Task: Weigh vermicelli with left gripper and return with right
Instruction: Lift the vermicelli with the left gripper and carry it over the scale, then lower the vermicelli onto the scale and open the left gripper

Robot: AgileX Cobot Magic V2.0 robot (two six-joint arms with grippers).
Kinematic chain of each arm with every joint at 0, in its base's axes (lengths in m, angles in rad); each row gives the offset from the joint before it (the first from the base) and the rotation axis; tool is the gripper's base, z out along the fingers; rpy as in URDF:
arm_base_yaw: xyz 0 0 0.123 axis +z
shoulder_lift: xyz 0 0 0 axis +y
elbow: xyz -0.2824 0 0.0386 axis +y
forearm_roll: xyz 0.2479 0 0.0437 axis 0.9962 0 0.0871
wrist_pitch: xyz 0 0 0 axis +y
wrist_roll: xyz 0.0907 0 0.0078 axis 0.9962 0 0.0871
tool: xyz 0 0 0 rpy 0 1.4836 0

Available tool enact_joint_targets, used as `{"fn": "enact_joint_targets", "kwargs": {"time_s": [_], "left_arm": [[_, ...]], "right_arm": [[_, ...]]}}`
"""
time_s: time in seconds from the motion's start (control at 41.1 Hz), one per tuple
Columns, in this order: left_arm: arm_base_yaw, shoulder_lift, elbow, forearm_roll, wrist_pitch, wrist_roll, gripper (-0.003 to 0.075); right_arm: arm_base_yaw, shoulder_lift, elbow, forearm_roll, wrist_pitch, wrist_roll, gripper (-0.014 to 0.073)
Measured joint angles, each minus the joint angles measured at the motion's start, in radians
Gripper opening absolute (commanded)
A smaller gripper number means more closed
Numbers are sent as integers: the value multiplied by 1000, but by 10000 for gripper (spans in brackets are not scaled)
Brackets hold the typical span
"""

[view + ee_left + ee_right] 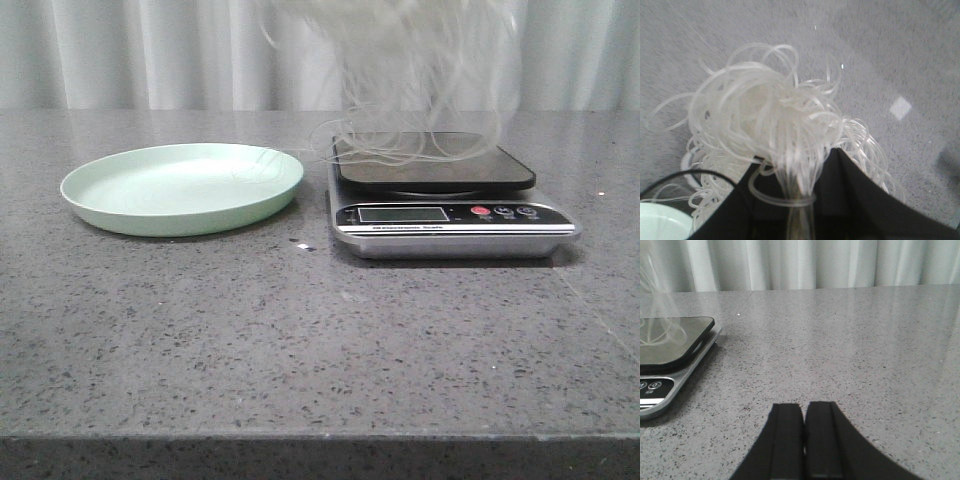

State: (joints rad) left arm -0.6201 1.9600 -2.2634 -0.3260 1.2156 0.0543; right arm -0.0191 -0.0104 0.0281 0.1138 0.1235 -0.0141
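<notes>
Vermicelli [420, 70] is one loose whitish tangle, hanging in the air above the scale with its lowest loops brushing the dark platform. You have one scale [450, 205], one pale green plate [180, 188] just beside it on the left, and a single thin strand trailing from the tangle across the plate's far right rim; all of it sits on the grey speckled surface [300, 340]. From the left wrist you can see the left claw [801, 200] pressed together on a bunch of strands, pinching them while the rest of the tangle fans out beyond the fingertips. Your right claw [803, 440] is pressed together with nothing between its fingers [822, 440], sitting low over bare surface, well apart from the scale's corner.
</notes>
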Motion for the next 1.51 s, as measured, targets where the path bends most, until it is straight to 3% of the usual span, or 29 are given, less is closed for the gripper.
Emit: {"fn": "enact_joint_targets", "kwargs": {"time_s": [0.365,0.852,0.974,1.168,1.29,1.509], "left_arm": [[-42,148,0,9,-54,0,137],[-42,197,0,53,-11,0,141],[-42,197,0,53,-2,0,228],[-42,197,0,53,3,0,482],[-42,197,-7,53,12,0,535],[-42,197,-62,62,35,0,536]], "right_arm": [[0,0,0,2,0,0,150],[0,0,0,2,0,0,150],[0,0,0,2,0,0,150],[0,0,0,2,0,0,150],[0,0,0,2,0,0,150],[0,0,0,2,0,0,150]]}}
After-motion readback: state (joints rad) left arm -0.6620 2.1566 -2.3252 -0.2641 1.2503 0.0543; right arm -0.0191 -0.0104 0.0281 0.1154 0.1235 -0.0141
